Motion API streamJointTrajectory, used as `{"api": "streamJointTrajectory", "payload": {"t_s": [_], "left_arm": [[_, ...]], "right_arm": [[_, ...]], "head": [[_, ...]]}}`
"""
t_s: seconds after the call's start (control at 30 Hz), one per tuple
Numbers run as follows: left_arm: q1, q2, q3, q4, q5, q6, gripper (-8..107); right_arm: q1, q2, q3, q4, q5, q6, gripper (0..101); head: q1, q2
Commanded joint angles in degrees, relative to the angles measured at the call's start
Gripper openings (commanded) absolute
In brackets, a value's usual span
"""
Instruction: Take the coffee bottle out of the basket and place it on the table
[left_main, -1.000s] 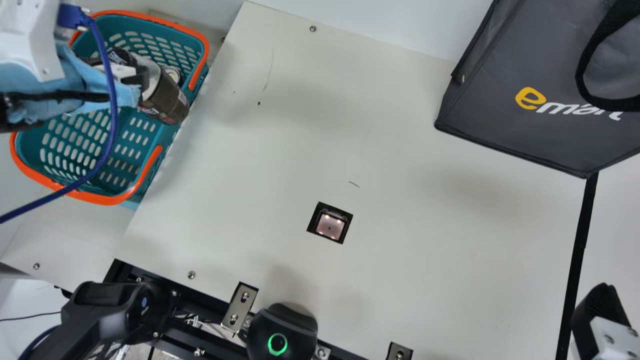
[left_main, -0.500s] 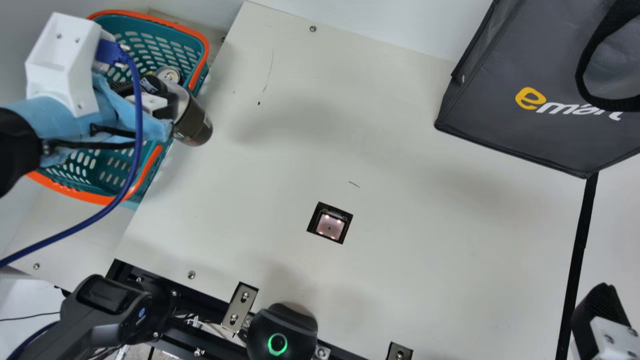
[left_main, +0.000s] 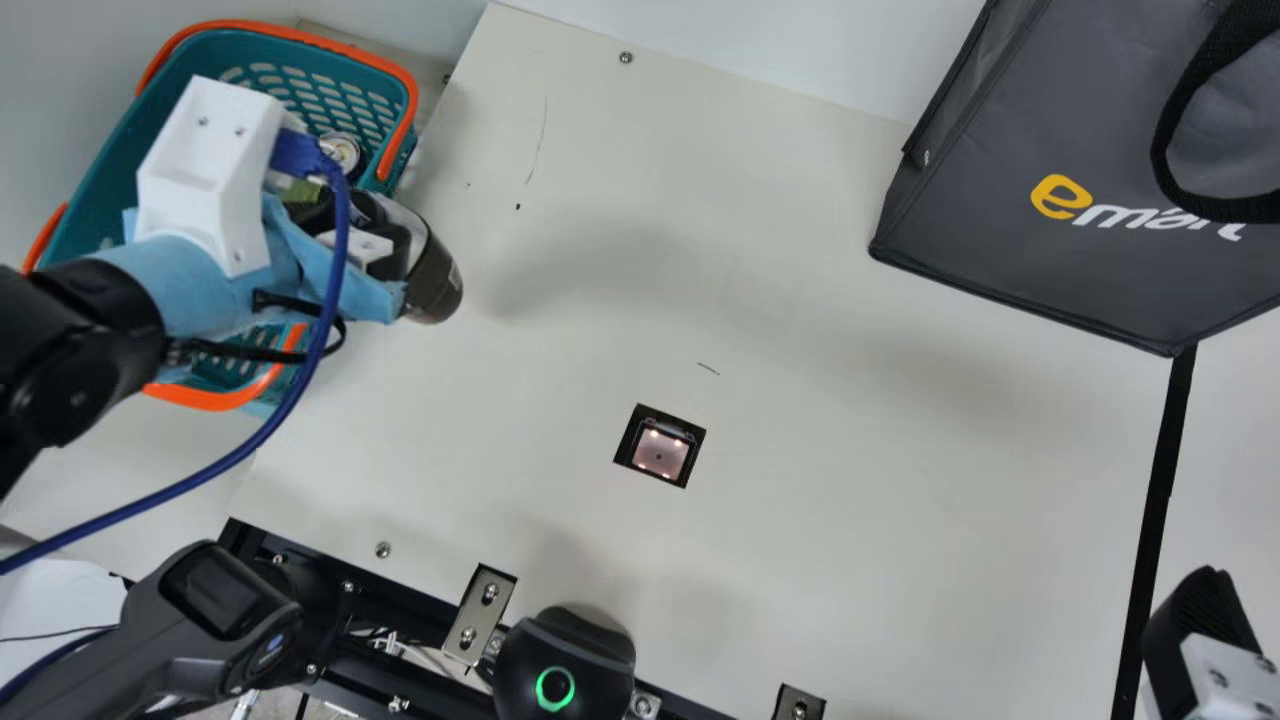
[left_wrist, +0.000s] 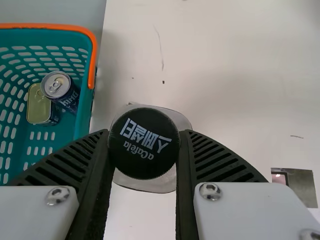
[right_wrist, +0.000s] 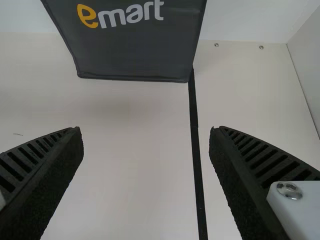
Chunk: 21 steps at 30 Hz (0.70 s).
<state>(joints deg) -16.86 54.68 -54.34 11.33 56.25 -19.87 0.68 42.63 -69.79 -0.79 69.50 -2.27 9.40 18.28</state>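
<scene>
The left gripper (left_main: 378, 240) has its fingers (left_wrist: 82, 162) closed about the coffee bottle (left_main: 436, 285), pinching it at the dark cap (left_wrist: 144, 145). The bottle is outside the basket (left_main: 300, 42), just beside its rim and over the table (left_main: 850, 500); contact between base and table cannot be determined. A drink can (left_wrist: 70, 99) and a flat tin (left_wrist: 38, 107) lie inside the basket. The right gripper (left_main: 1200, 630) has its fingers spread, near the dark bag (left_main: 1000, 240).
</scene>
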Motion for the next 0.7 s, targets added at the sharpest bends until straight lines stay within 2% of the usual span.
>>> {"api": "streamJointTrajectory", "payload": {"t_s": [0.0,0.33,0.67], "left_arm": [[-2.02,0.25,0.48,1.35,-0.11,-3.03,10],[-7.17,1.10,4.42,5.67,-1.29,-11.07,10],[-8.16,1.39,8.20,7.51,-3.08,-14.99,10]], "right_arm": [[0.00,0.00,0.00,0.00,0.00,0.00,91],[0.00,0.00,0.00,0.00,0.00,0.00,91],[0.00,0.00,0.00,0.00,0.00,0.00,91]], "head": [[-1.48,0.14],[-1.48,0.14],[-1.48,0.14]]}}
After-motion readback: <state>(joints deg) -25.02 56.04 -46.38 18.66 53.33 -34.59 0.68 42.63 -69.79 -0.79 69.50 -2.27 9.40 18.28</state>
